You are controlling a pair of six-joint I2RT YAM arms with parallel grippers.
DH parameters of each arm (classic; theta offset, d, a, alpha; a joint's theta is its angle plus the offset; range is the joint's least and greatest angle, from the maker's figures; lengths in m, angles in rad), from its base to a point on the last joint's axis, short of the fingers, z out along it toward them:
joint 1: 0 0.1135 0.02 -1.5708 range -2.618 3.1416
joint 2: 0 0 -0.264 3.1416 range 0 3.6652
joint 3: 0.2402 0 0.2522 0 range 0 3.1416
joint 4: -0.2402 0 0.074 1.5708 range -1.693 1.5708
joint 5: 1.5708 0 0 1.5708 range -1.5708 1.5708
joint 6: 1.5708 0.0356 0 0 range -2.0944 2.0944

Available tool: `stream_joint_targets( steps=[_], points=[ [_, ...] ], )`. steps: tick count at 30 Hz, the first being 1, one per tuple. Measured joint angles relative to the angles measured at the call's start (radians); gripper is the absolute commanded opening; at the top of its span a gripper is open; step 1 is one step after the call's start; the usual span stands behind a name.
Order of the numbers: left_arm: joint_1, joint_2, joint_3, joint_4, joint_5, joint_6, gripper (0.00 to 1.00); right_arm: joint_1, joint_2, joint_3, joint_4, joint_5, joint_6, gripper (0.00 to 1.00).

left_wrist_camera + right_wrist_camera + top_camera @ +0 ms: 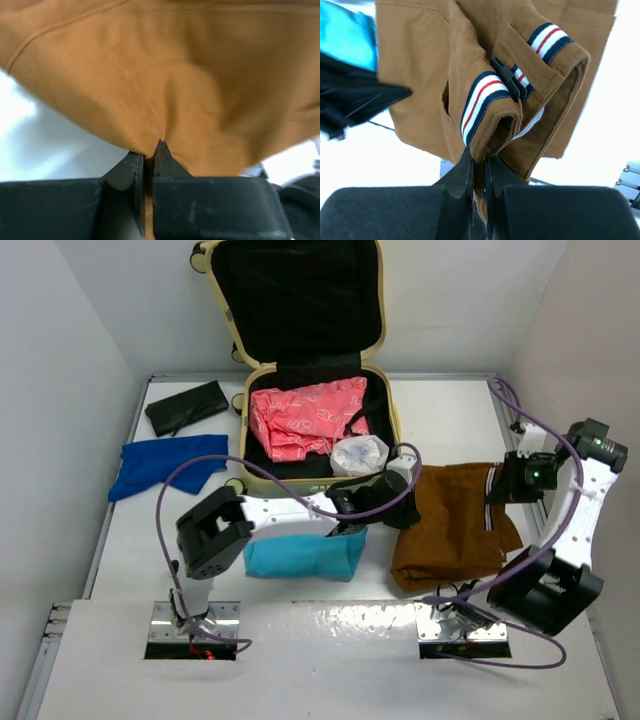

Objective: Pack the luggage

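The cream-yellow luggage point(393, 415) lies open at the back of the table, its black-lined lid up. Inside are a pink garment point(305, 420) and a white bundle point(358, 453). Brown shorts point(455, 525) with a striped waistband hang between my two grippers to the right of the luggage. My left gripper point(403, 483) is shut on the shorts' left edge point(190, 90); its jaws point(149, 150) pinch a fold. My right gripper point(500, 485) is shut on the striped waistband point(485, 100), with the cloth between its fingertips point(479, 160).
A teal garment point(305, 555) lies under my left arm in front of the luggage. A blue garment point(165, 462) and a flat black pouch point(187, 407) lie at the left. Walls close in the table on three sides.
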Motion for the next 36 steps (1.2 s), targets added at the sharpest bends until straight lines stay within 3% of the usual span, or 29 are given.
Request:
stream_joint_targets(
  steps=[9, 17, 22, 30, 36],
  points=[
    [0.040, -0.254, -0.003, -0.026, -0.062, 0.181, 0.00, 0.156, -0.077, 0.101, 0.004, -0.024, 0.235, 0.00],
    [0.314, -0.280, -0.003, -0.055, -0.009, 0.317, 0.00, 0.420, -0.051, 0.047, 0.344, -0.016, 0.603, 0.00],
    [0.493, -0.219, 0.069, -0.072, 0.060, 0.346, 0.00, 0.541, 0.116, 0.102, 0.513, -0.001, 0.721, 0.00],
    [0.673, 0.016, 0.393, -0.114, 0.074, 0.353, 0.00, 0.639, 0.493, 0.463, 0.673, 0.021, 0.808, 0.00],
    [0.774, 0.111, 0.501, -0.143, 0.039, 0.343, 0.00, 0.706, 0.716, 0.704, 0.737, 0.021, 0.856, 0.00]
  ],
)
